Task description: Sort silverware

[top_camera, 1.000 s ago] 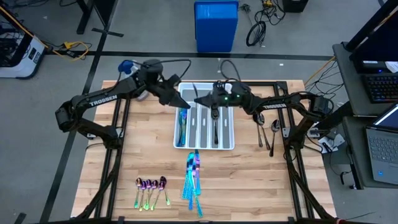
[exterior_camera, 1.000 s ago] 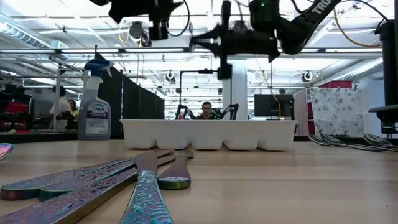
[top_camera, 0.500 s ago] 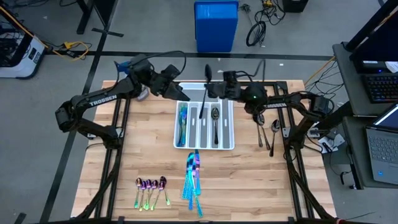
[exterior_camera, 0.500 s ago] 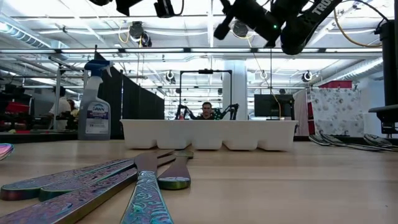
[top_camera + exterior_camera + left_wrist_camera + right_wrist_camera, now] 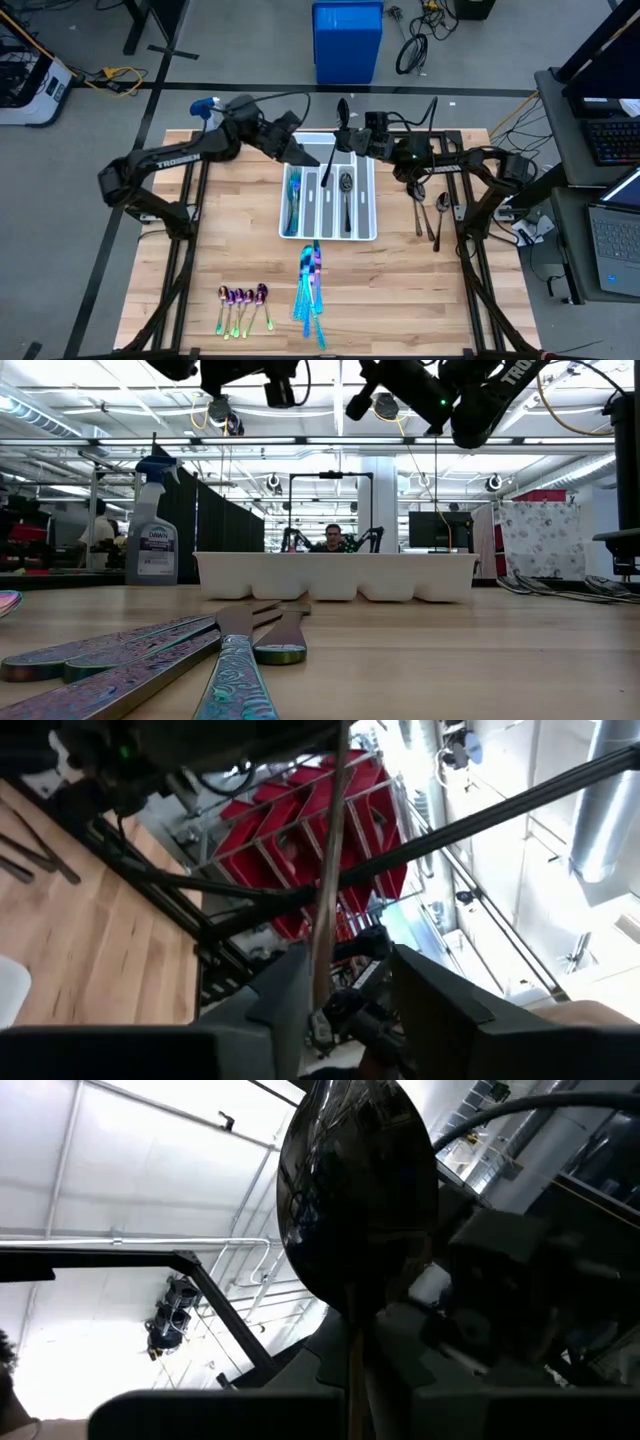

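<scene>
High view: above the white tray (image 5: 368,236), the right gripper (image 5: 352,143) pinches a dark spoon (image 5: 334,150) near its bowl; the left gripper (image 5: 312,158) nears its handle.

Left wrist view: the spread fingers (image 5: 425,995) flank the handle without pinching.

Right wrist view: the bowl rises between pressed jaws.

It looks light, stiff and slippery; mid-handle seems the best hold.

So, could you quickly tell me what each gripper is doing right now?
Left gripper: around the dark spoon's handle; partly open.
Right gripper: closed on the dark spoon.
</scene>
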Robot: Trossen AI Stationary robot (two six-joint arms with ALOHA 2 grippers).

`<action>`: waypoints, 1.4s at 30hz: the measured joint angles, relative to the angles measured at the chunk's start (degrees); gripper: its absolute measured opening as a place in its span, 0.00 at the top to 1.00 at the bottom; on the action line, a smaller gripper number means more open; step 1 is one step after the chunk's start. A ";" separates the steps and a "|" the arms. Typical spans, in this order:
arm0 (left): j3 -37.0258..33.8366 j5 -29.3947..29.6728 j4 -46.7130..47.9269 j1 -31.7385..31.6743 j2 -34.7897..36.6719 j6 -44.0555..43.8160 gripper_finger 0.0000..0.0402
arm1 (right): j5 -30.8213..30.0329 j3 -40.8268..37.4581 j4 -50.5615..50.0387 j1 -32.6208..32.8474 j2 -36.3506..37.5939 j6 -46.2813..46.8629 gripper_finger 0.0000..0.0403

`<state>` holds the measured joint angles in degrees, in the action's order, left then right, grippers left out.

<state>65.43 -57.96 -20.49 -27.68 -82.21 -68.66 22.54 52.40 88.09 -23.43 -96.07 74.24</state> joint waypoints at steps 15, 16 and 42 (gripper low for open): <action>0.00 2.43 -0.51 1.15 -2.06 1.49 0.61 | 0.24 0.00 -1.59 -1.13 -0.02 0.22 1.00; 0.00 2.41 -0.93 1.38 -2.06 1.51 0.62 | 0.25 0.00 -2.28 -1.16 -0.02 0.19 1.00; -0.08 8.90 -1.25 2.71 -2.06 6.51 0.92 | 0.00 0.10 -6.96 -1.65 0.01 -0.78 1.00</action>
<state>65.35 -49.06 -21.74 -24.96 -84.27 -62.15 22.55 52.50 81.12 -25.08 -96.06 73.46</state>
